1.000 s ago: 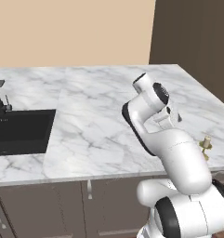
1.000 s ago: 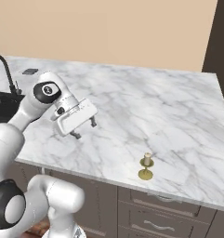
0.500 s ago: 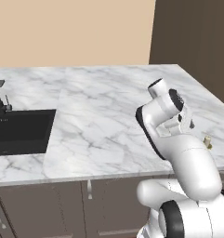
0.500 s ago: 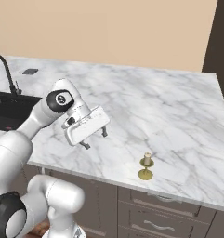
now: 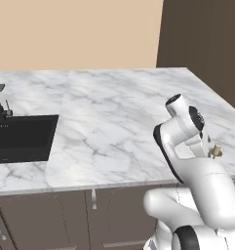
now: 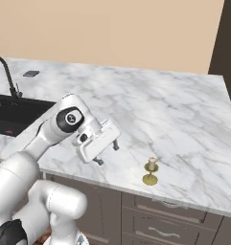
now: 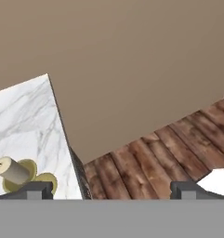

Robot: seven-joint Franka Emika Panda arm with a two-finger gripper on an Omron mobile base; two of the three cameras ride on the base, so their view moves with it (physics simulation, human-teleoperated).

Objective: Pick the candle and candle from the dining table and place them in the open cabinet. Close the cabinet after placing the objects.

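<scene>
Looking at your setup, the hand (image 6: 108, 152) hangs above the near part of the marble tabletop (image 6: 150, 110), tipped on its side, with its two dark fingers spread wide and nothing between them. One candle (image 6: 151, 170), a short cream stub on a brassy holder with a round base, stands upright near the near edge of the tabletop, to the right of the hand and clearly apart from it. From the left base camera you get just the candle (image 5: 216, 150) top peeking out past the white arm. The hand camera catches the candle (image 7: 13, 173) low at its left, sitting close to the tabletop's edge, with a wooden plank floor (image 7: 164, 155) and a plain brown wall (image 7: 132, 60) beyond. A black sink (image 5: 21, 136) with a dark faucet (image 6: 6, 74) sits at the far left of the tabletop, well apart from the candle. Grey drawers (image 6: 160, 220) with silver handles run under the near edge.
</scene>
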